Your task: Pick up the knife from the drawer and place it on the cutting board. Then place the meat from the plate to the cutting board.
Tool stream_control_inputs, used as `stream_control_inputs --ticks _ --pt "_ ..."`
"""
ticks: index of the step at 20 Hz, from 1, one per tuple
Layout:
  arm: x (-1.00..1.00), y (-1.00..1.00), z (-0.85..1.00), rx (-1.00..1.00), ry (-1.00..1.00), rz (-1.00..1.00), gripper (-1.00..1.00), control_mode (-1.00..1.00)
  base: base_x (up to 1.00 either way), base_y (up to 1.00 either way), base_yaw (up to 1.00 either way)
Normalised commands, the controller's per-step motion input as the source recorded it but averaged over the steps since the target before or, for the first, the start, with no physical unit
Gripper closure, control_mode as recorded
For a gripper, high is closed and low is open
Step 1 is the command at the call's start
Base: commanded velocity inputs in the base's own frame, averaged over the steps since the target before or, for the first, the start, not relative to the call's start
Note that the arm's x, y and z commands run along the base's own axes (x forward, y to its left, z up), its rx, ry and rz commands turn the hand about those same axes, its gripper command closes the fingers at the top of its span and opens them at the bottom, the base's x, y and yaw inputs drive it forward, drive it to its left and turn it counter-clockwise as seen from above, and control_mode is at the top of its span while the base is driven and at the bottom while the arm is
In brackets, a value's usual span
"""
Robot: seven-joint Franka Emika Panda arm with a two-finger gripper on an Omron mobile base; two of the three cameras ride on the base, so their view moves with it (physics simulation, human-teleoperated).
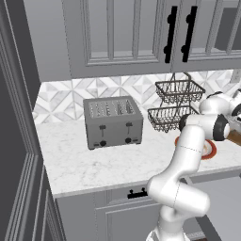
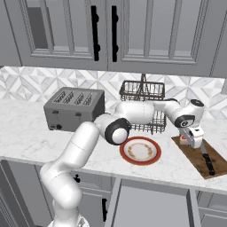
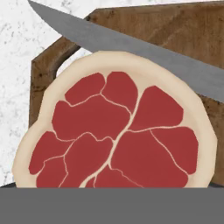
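1. the cutting board (image 2: 199, 156) lies on the white marble counter (image 2: 26, 133) near its front edge, at the right end of the scene; open counter shows just left of it, up to the plate (image 2: 140, 150).
2. in the hand view the board's (image 3: 183, 30) rounded corner and dark edge stand against bare counter (image 3: 17, 43) on the left.
3. the drawer (image 2: 153, 206) stands pulled out below the counter edge, in front of the plate; what shows of its grey inside is bare.
4. the plate holds nothing; its cream centre is bare inside the orange-red rim. in the left base view part of its rim (image 1: 210, 151) shows behind the arm.
5. the meat (image 3: 116, 131) lies flat on the board, at the board's far end in the right base view (image 2: 182, 138), partly hidden by the hand.
6. the knife (image 2: 206, 160) also lies on the board, its dark handle toward the near edge and its long axis running from near to far. in the hand view its grey blade (image 3: 131, 46) crosses just beyond the meat, point toward the upper left.
7. the gripper (image 2: 191, 141) hangs just above the meat, fingers apart and holding nothing.
8. a wire two-tier basket (image 2: 142, 102) stands behind the plate, and a toaster (image 2: 74, 108) well to the left, with clear counter in front of it.
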Motion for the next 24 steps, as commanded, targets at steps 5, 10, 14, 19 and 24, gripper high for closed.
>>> stream_control_inputs --ticks 5,10,14,19,24 --pt "-0.11 0.44 0.02 -0.07 0.08 0.0 -1.0 -1.0 0.0 0.0 0.0" --pt "0.01 0.24 0.0 -0.04 0.18 0.01 -1.0 -1.0 0.0 0.0 0.0" --pt "0.06 -0.2 0.02 0.07 0.0 0.0 -1.0 -1.0 0.0 0.0 0.0" --pt "0.18 -0.26 0.0 0.14 0.0 0.0 -1.0 -1.0 0.0 0.0 0.0" --pt "0.23 -0.32 0.0 0.17 0.0 0.0 -1.0 -1.0 0.0 0.0 0.0"
